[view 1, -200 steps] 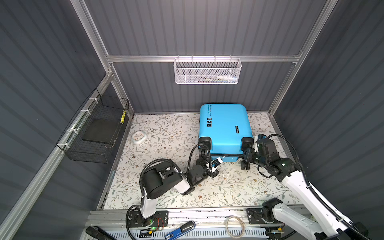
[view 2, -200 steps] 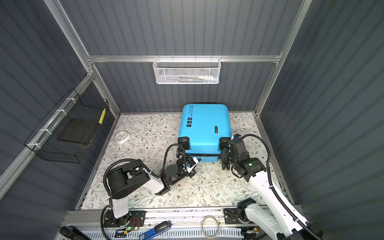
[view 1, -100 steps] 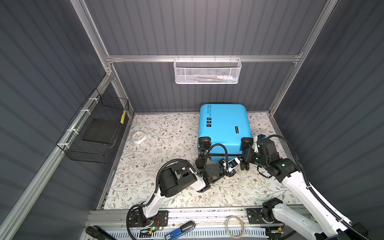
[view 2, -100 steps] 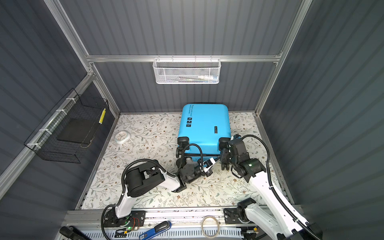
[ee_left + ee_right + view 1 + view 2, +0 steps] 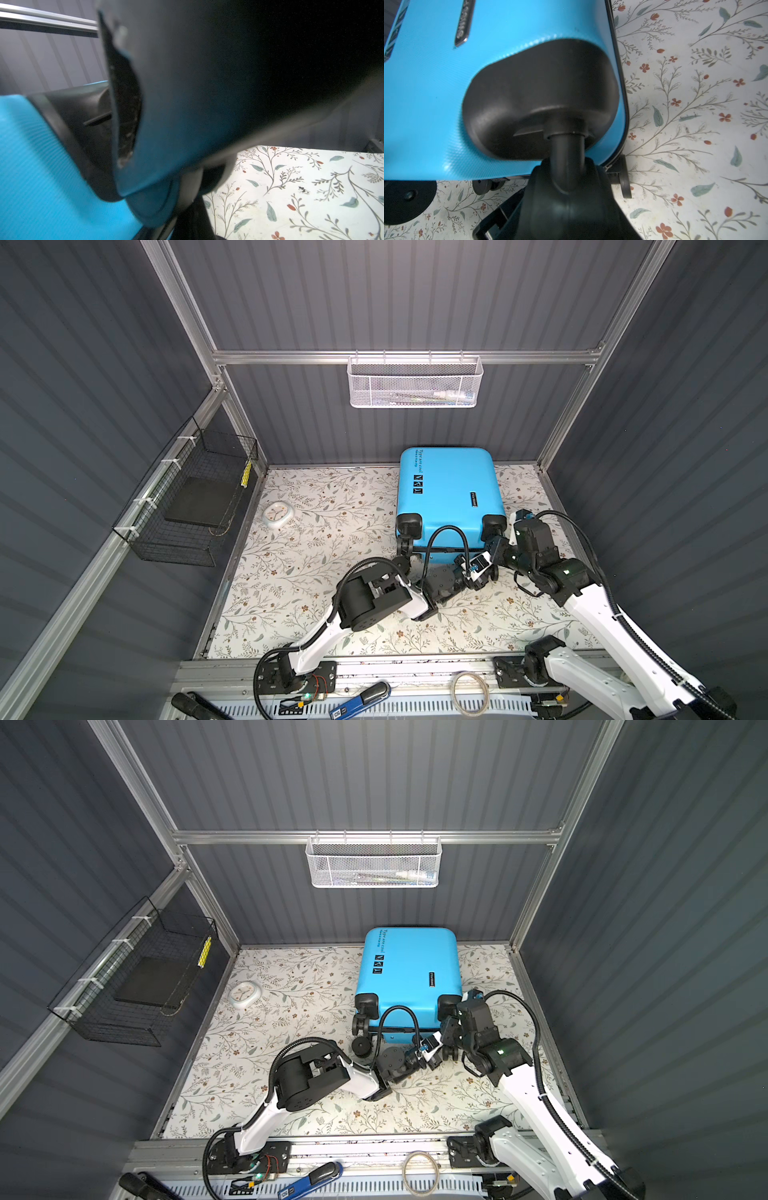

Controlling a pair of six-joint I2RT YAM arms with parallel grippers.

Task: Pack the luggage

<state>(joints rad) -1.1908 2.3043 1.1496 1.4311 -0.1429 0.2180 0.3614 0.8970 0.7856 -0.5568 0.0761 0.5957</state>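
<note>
Only legible string is "Type are cool", black lettering [image 5: 419,458] running along one edge of the blue luggage [image 5: 451,514] shell in both top views; the smaller line beside it is too small to read. Three black stickers [image 5: 417,484] on the shell carry white marks, not decipherable. The black badge [image 5: 464,20] has raised letters, cut off and blurred in the right wrist view.

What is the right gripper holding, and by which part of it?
The right gripper holds the luggage by the stem of the black caster at its near right corner.
</note>
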